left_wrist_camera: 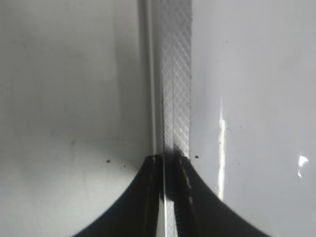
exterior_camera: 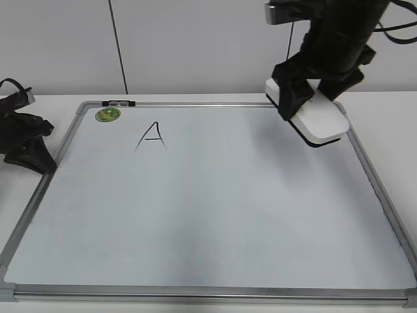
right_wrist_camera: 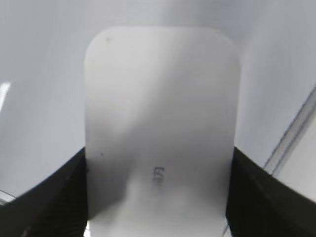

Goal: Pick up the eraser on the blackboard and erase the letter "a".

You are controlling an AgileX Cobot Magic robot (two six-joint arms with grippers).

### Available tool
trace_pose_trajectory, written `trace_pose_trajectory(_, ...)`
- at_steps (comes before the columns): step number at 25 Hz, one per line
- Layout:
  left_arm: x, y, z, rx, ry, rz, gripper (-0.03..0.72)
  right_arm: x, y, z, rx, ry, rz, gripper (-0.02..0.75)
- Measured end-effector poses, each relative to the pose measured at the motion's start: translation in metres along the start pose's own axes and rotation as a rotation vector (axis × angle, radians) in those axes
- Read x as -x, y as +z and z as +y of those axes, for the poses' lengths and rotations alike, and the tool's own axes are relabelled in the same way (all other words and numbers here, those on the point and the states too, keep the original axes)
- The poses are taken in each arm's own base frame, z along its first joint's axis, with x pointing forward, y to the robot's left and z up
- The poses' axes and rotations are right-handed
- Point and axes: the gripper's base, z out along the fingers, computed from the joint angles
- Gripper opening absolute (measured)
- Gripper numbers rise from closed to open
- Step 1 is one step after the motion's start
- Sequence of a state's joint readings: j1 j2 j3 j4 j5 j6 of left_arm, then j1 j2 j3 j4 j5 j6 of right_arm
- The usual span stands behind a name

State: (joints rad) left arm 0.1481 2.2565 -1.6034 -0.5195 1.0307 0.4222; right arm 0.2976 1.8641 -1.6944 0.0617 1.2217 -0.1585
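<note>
The eraser [exterior_camera: 320,120] between the black right pincer's [exterior_camera: 311,104] jaws is white with a dark underside and small grey lettering. The board [exterior_camera: 215,215] below it is white, silver-framed, with a black "A" [exterior_camera: 152,136] and a green magnet [exterior_camera: 107,115] far to its left.

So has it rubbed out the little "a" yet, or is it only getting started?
The eraser is already picked up: the right gripper holds it by its sides, tilted, at the board's upper right corner. Only a capital "A" shows on the board; no small "a" is visible, so it is either wiped or hidden. The left gripper rests shut at the board's left edge.
</note>
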Motion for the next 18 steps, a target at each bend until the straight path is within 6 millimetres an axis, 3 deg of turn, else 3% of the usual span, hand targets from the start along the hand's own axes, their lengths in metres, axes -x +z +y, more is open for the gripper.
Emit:
trace_pose_trajectory(3,0.0,0.0,0.0,0.0,0.0,0.0,0.046,-0.02,-0.003,-0.021,-0.016,0.072,0.026,0.536)
trace_pose_trajectory(10,0.0,0.0,0.0,-0.001,0.0,0.002,0.046,-0.06,0.018,-0.079,-0.052,0.302,0.042,0.536)
trace_pose_trajectory(18,0.0,0.0,0.0,-0.002,0.0,0.003,0.048,-0.057,0.042,-0.09,-0.067,0.331,-0.024,0.536)
